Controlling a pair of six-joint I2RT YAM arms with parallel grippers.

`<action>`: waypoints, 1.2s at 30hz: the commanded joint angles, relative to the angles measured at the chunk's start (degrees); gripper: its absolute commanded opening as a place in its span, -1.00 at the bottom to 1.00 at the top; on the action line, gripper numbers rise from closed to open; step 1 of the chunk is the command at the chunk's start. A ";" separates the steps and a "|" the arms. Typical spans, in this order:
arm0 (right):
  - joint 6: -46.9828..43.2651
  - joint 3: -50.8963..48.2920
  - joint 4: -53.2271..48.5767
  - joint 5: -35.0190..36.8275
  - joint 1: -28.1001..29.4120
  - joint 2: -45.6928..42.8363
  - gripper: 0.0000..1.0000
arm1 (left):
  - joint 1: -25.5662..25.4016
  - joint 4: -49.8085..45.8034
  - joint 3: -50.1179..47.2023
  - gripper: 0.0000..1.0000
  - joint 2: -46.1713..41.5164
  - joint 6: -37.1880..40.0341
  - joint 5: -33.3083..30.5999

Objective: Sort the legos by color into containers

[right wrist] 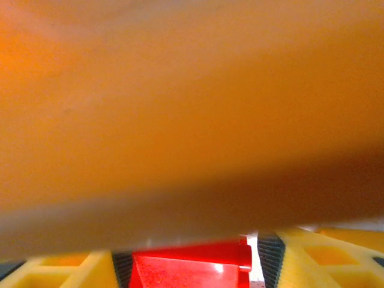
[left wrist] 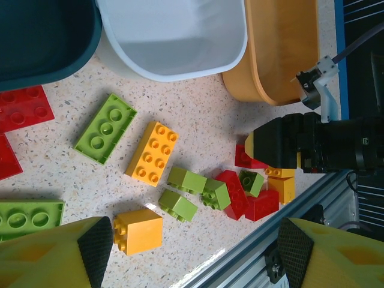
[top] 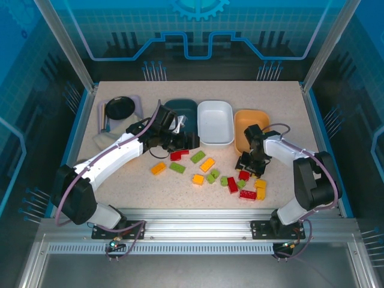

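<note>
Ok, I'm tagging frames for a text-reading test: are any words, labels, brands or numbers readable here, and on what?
No readable text.
The bricks and trays carry no lettering.
One sign: a gear outline on the blue back panel, wordless.

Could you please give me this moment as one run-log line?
left gripper: open, hovering over bricks | right gripper: astride red brick beside orange tray, grip unconfirmed | phase: picking

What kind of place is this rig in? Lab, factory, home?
Likely a robot lab work cell: table boxed in by aluminium framing and blue printed panels, left arm and right arm bolted at its near edge, legos and trays laid out for sorting.
</note>
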 commanded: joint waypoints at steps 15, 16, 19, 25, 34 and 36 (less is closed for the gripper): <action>-1.32 1.90 -0.84 3.56 3.78 2.44 -0.16 | -0.34 0.98 -0.77 0.53 -1.46 0.86 0.74; -1.31 2.20 -1.31 4.07 3.87 1.67 -0.20 | -0.37 0.95 -0.77 0.53 -1.47 0.93 0.67; -2.02 3.91 -3.53 6.33 3.92 -1.30 -0.29 | -0.37 1.12 -0.43 0.53 -1.41 0.82 0.51; -6.70 12.10 -9.56 11.19 1.05 -5.72 -0.29 | -0.29 2.52 0.99 0.53 -0.26 -0.70 0.41; -14.74 24.83 -4.97 10.13 -8.18 7.98 -0.26 | 0.01 2.21 5.11 0.52 2.91 -2.41 -0.02; -15.77 28.30 -4.36 10.02 -9.39 13.29 -0.25 | 0.22 2.01 5.12 0.51 2.98 -2.99 -0.27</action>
